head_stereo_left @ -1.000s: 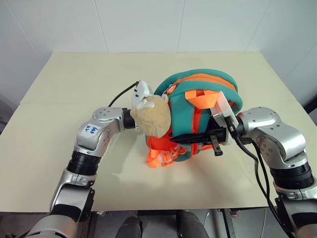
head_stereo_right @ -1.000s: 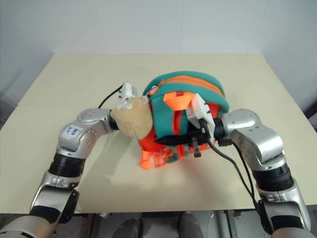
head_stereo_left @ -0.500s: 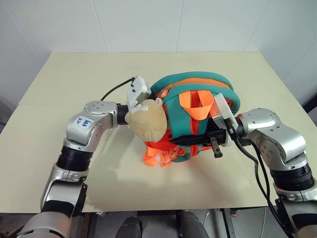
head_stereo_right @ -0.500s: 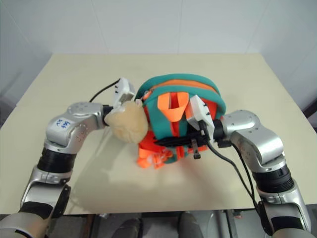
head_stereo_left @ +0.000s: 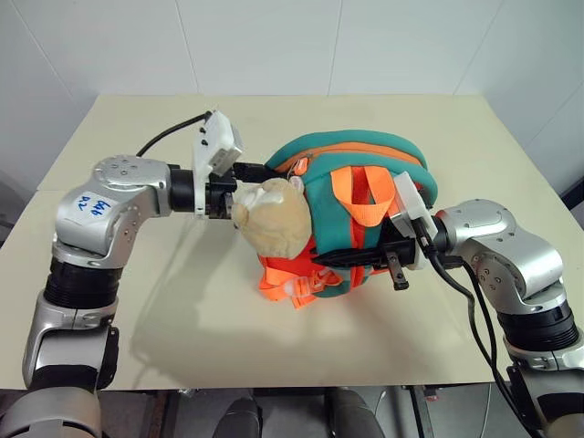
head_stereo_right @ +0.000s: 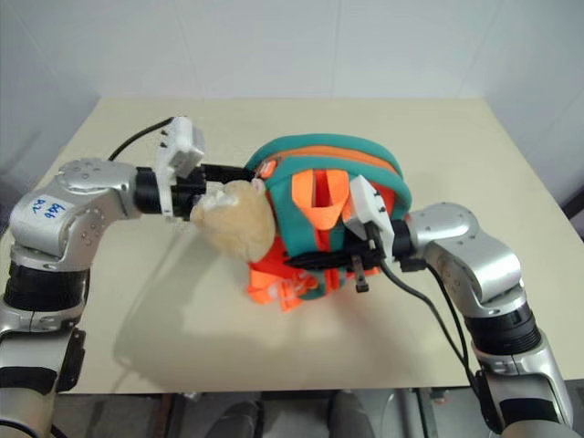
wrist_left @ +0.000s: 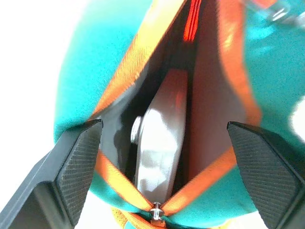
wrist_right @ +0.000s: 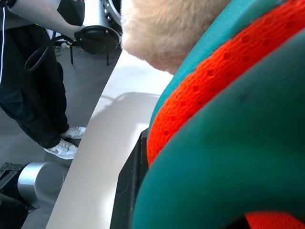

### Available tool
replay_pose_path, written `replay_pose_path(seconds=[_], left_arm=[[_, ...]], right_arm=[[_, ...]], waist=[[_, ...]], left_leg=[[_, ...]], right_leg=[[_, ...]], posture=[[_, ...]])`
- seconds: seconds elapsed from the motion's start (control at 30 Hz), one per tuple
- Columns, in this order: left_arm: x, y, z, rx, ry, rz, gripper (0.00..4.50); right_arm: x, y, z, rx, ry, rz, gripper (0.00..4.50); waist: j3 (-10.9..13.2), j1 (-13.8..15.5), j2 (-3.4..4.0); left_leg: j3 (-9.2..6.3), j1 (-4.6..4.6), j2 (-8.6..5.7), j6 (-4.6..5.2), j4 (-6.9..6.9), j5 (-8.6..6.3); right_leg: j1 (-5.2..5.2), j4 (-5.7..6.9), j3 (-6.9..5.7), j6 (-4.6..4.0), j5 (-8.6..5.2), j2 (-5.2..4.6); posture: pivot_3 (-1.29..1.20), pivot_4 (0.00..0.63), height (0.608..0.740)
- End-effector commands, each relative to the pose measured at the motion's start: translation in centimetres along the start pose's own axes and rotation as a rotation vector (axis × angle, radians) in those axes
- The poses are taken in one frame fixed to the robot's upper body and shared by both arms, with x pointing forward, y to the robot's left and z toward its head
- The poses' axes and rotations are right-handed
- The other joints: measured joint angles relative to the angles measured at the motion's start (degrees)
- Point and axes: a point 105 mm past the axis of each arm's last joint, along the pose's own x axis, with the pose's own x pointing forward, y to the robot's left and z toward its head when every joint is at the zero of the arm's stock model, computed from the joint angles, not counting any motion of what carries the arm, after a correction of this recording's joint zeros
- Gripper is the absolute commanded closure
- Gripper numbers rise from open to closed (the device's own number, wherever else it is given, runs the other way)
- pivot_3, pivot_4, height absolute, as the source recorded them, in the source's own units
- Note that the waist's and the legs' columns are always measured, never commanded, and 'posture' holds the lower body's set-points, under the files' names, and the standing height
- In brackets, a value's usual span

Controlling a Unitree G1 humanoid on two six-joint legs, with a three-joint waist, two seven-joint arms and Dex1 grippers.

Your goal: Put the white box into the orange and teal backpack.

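The flat white box (wrist_left: 159, 143) sits inside the unzipped mouth of the soft orange and teal backpack (head_stereo_left: 374, 160) on the beige bench (head_stereo_left: 137, 301). The left tool (wrist_left: 162, 143), fingers apart, could snag the zip; the right tool (head_stereo_left: 342, 260) is clamped on the backpack's near side, and releasing it might tip the backpack

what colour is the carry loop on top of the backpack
Bright orange webbing carry loop on the orange and teal backpack; clearest in the left eye view.

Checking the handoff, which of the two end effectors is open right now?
The left end effector, fingers spread before the backpack opening; the right end effector is shut on the backpack.
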Motion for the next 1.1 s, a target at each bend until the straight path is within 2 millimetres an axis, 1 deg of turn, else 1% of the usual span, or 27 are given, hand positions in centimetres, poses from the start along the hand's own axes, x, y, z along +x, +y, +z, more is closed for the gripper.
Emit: replay_pose_path(seconds=[0.03,0.1,0.2,0.27,0.3,0.33,0.4,0.57,0.7,0.77,0.93,1.0,1.1], left_arm=[[-2.2,-0.9,1.9,0.076,-0.044,-0.026,0.04],[-3.5,-1.2,2.2,0.079,-0.055,-0.031,0.04],[-5.7,-1.7,3.3,0.065,-0.112,-0.030,0.04],[-6.8,-1.9,3.5,0.076,-0.114,-0.003,0.04],[-7.4,-1.8,3.3,0.081,-0.101,0.030,0.04],[-8.0,-1.4,3.2,0.111,-0.085,0.107,0.04],[-8.8,-1.5,3.6,0.139,-0.087,0.201,0.04],[-9.1,-3.4,5.4,0.162,-0.197,0.248,0.04],[-8.6,-5.6,6.0,0.174,-0.264,0.244,0.04],[-8.4,-6.2,6.1,0.163,-0.285,0.248,0.04],[-7.2,-8.1,4.6,0.068,-0.270,0.220,0.04],[-6.9,-8.2,4.0,0.039,-0.255,0.234,0.04],[-6.1,-8.2,3.6,0.030,-0.248,0.241,0.04]], right_arm=[[0.1,0.5,0.8,-0.042,-0.004,0.012,3.97],[0.0,0.5,0.7,-0.043,-0.002,0.011,3.97],[-0.1,0.5,0.7,-0.044,-0.001,0.001,3.97],[-0.1,0.5,0.7,-0.044,-0.001,-0.003,3.97],[-0.2,0.5,0.7,-0.043,-0.001,-0.004,3.97],[-0.2,0.6,0.7,-0.042,-0.001,-0.005,3.97],[-0.2,0.6,0.5,-0.037,0.000,-0.007,3.97],[-0.2,0.5,0.2,-0.024,0.001,-0.010,3.97],[-0.2,0.2,0.0,-0.016,0.000,-0.013,3.97],[-0.2,0.1,-0.1,-0.013,-0.002,-0.014,3.97],[0.0,-0.2,-0.4,-0.007,-0.006,-0.005,3.97],[0.0,-0.3,-0.4,-0.007,-0.008,-0.003,3.97],[0.1,-0.4,-0.4,-0.008,-0.007,0.002,3.97]], waist=[[0.00,-0.24,0.00],[0.00,-0.18,0.01],[0.00,-0.17,0.01],[0.00,-0.12,0.01],[0.00,-0.14,0.01],[0.00,-0.09,0.01],[0.00,-0.07,0.00],[0.01,0.05,-0.01],[0.01,0.00,-0.01],[0.01,-0.06,-0.01],[0.01,-0.05,-0.01],[0.01,-0.03,-0.01],[0.00,-0.01,-0.01]], left_leg=[[0.01,0.00,0.00,0.00,-0.01,0.00],[0.01,0.00,0.02,0.00,-0.03,0.00],[0.01,0.00,0.02,0.01,-0.03,0.00],[0.00,0.00,0.02,0.02,-0.01,-0.01],[0.00,0.01,0.02,0.03,-0.01,-0.02],[0.00,0.01,0.02,0.03,-0.01,-0.02],[0.00,0.02,0.02,0.08,-0.01,-0.04],[-0.02,0.02,0.03,0.17,0.01,-0.10],[-0.01,0.03,0.03,0.13,0.01,-0.08],[-0.02,0.04,0.03,0.13,0.02,-0.09],[0.01,0.13,0.03,0.14,0.03,-0.10],[0.00,0.14,0.03,0.14,0.04,-0.11],[0.00,0.18,0.02,0.14,0.05,-0.10]], right_leg=[[-0.01,0.00,0.00,0.00,0.00,0.00],[-0.02,0.00,0.00,0.00,0.00,0.01],[-0.03,-0.01,0.00,-0.01,-0.01,0.01],[-0.02,0.01,0.00,-0.01,-0.01,0.00],[-0.01,0.01,0.00,-0.01,-0.01,0.00],[-0.01,0.02,0.00,-0.01,-0.01,0.00],[-0.01,0.04,0.01,-0.01,-0.01,-0.01],[0.01,0.04,-0.01,-0.01,-0.01,-0.02],[0.02,0.04,0.00,-0.01,-0.01,-0.03],[0.02,0.04,0.01,-0.01,0.00,-0.03],[0.07,-0.02,0.04,-0.02,-0.01,-0.02],[0.08,-0.08,0.06,-0.03,-0.01,-0.03],[0.09,-0.07,0.05,-0.06,0.01,-0.01]], posture=[[0.00,0.150,0.740],[0.00,0.150,0.740],[0.00,0.150,0.740],[0.00,0.150,0.740],[0.00,0.150,0.740],[0.00,0.150,0.740],[0.00,0.150,0.740],[0.00,0.150,0.740],[0.00,0.150,0.740],[0.00,0.150,0.740],[0.00,0.150,0.740],[0.00,0.150,0.740],[0.00,0.150,0.740]])
